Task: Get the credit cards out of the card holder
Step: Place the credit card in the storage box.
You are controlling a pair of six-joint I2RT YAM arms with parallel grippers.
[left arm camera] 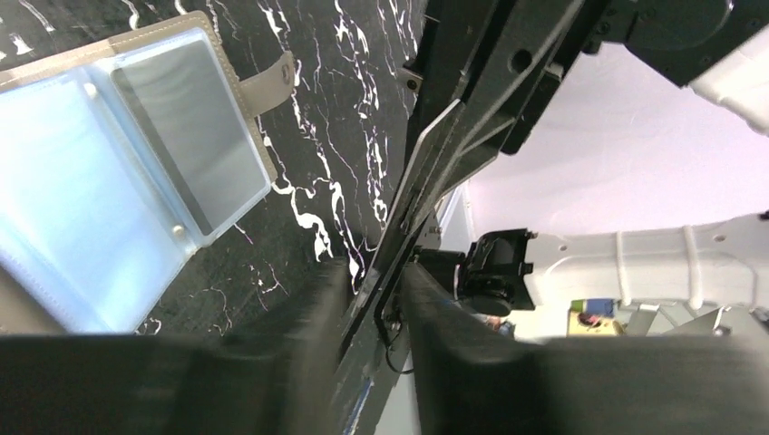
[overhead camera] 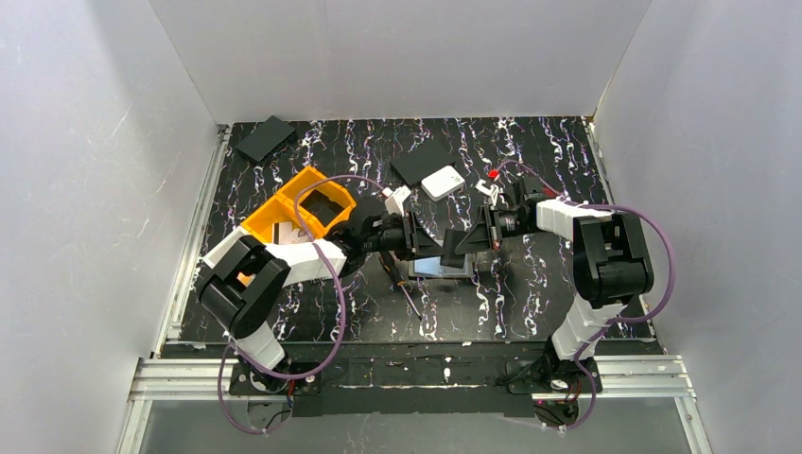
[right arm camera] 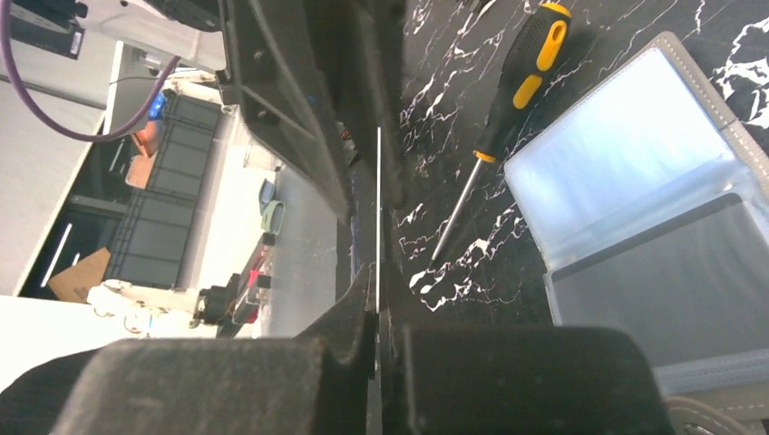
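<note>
Pinching a card (right arm camera: pixel 377 208): R jaws; L jaws slightly apart; screwdriver (right arm camera: pixel 508 109) beside open holder (right arm camera: pixel 635 208).

White-and-black left arm (overhead camera: pixel 305 255) and right arm (overhead camera: pixel 567 217) carry looping purple cables (overhead camera: pixel 672 265).

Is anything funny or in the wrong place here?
A credit card lies flat in mid-air, pinched by the right tool, near the open card holder. Nothing looks spilled or broken.
</note>
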